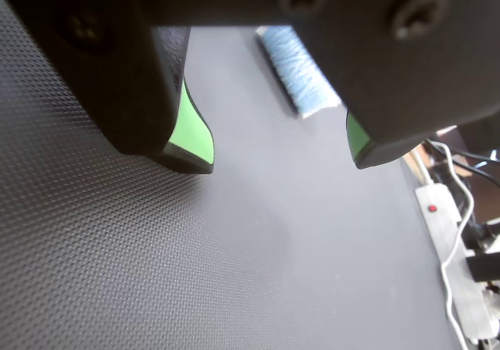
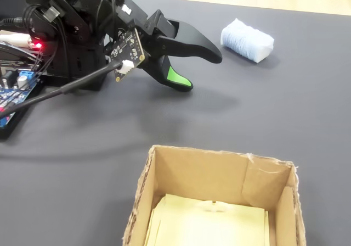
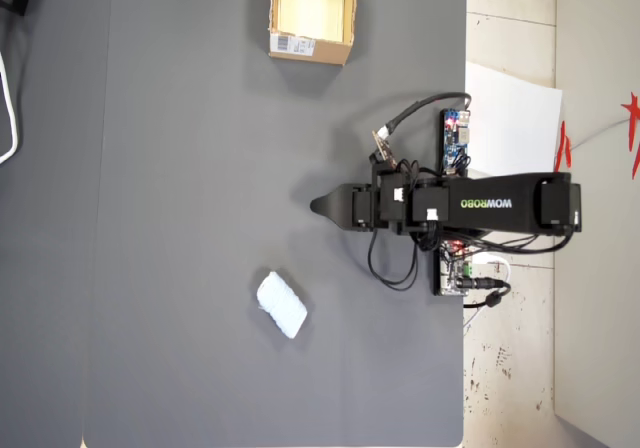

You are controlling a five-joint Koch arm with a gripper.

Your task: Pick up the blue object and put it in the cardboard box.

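Hovering low over the dark table (image 3: 200, 118), the hand (image 2: 200, 70) gapes wide and empty, its 2 jaws aimed toward the blue object (image 2: 247, 40) lying well apart; the box (image 3: 311, 13) waits open at the far edge.

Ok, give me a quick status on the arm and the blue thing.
Gripper open, empty, above the mat. Blue object lying free, apart from the jaws. Cardboard box empty of it. Nothing between.
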